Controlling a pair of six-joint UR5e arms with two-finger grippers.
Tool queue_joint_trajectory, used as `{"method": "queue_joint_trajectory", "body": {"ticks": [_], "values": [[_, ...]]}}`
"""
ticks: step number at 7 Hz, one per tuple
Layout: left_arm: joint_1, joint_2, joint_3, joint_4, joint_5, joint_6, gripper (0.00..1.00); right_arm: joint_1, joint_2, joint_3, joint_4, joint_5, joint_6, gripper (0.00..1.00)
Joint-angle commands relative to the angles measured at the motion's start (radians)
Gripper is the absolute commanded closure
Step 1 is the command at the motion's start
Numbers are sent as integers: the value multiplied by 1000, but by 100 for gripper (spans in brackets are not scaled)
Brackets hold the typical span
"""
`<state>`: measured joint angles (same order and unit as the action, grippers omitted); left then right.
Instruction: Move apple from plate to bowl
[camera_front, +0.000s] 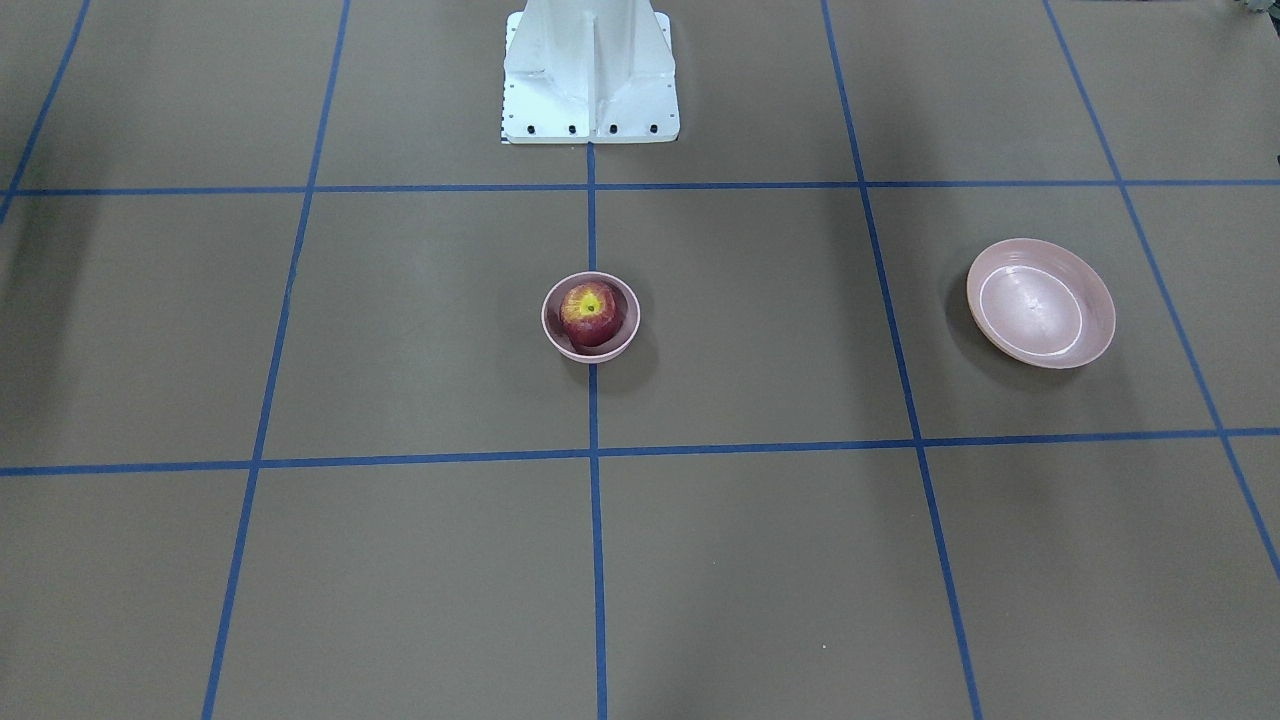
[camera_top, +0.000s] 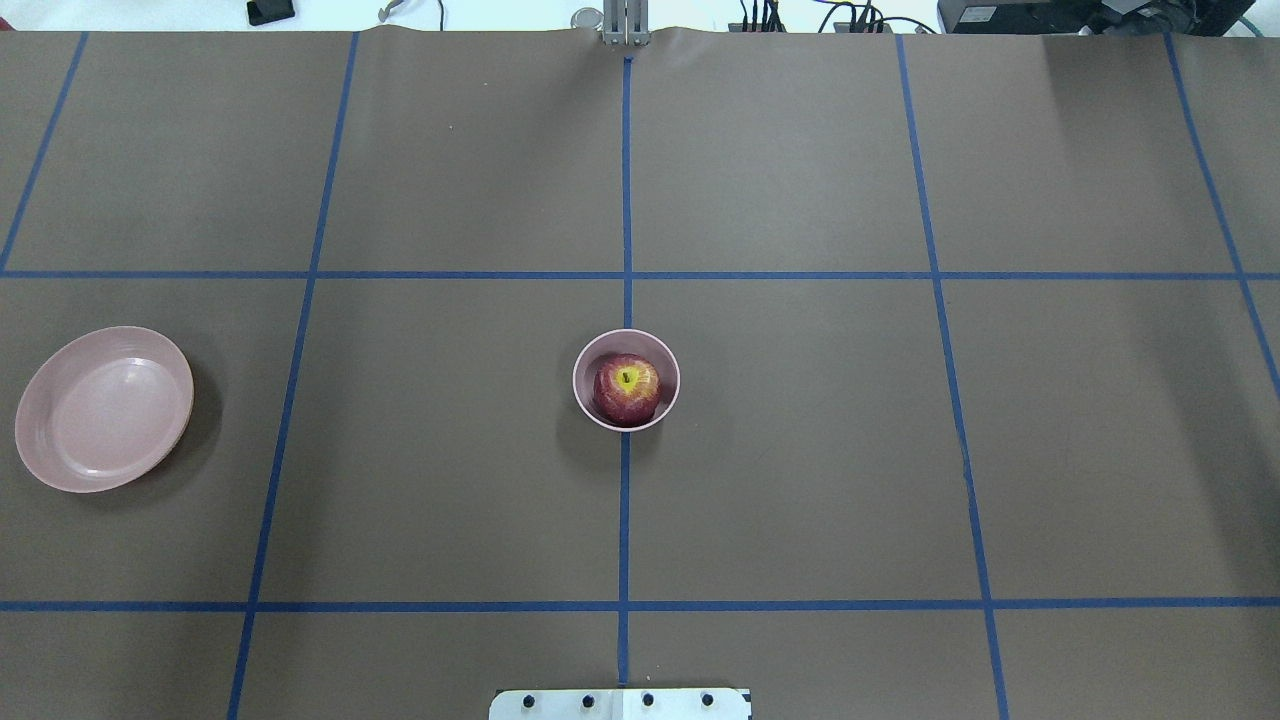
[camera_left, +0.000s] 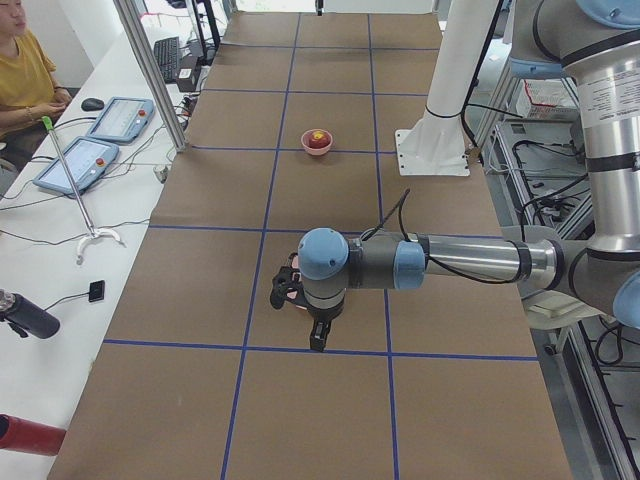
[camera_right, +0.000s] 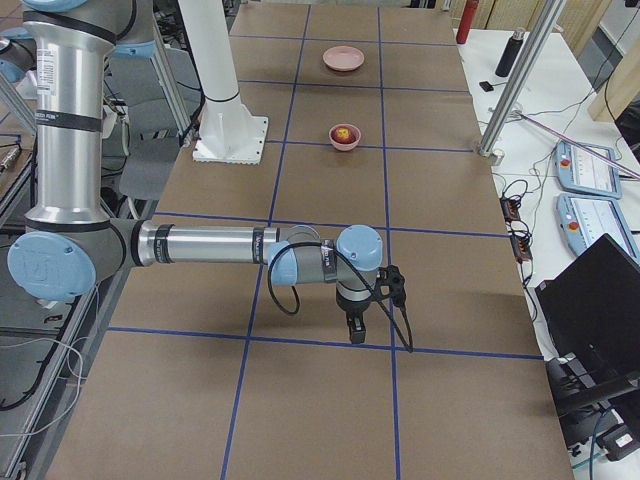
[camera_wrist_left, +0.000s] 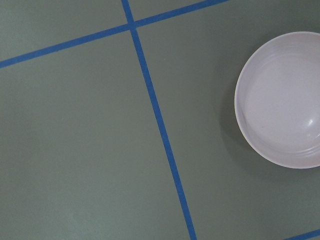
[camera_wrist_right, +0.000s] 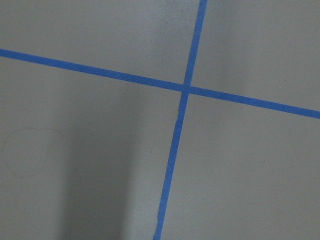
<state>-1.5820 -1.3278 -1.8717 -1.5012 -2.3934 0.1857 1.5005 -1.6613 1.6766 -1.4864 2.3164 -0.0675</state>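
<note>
— Front view: where is the apple seen?
— Inside the bowl, at the middle of the worktop. The plate is seen bare toward the right edge.
— Side views?
— The left gripper and right gripper are held toward opposite ends, apple between. Whether their jaws are spread cannot be told.

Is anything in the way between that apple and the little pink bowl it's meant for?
Nothing visible does: the apple already sits inside the bowl, and the plate lies empty, well apart.
</note>
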Motion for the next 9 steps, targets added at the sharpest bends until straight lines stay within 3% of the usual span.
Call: {"method": "queue_joint_trajectory", "body": {"ticks": [1, 5, 9], "values": [[-13, -14, 29, -7, -4, -86, 2, 1, 0, 0, 0, 0, 0, 0], [-21, -38, -27, -34, -1, -83, 2, 1, 0, 2, 0, 0, 5, 0], [-19, -30, -4, -37, 3, -86, 2, 0, 0, 2, 0, 0, 12, 0]]}}
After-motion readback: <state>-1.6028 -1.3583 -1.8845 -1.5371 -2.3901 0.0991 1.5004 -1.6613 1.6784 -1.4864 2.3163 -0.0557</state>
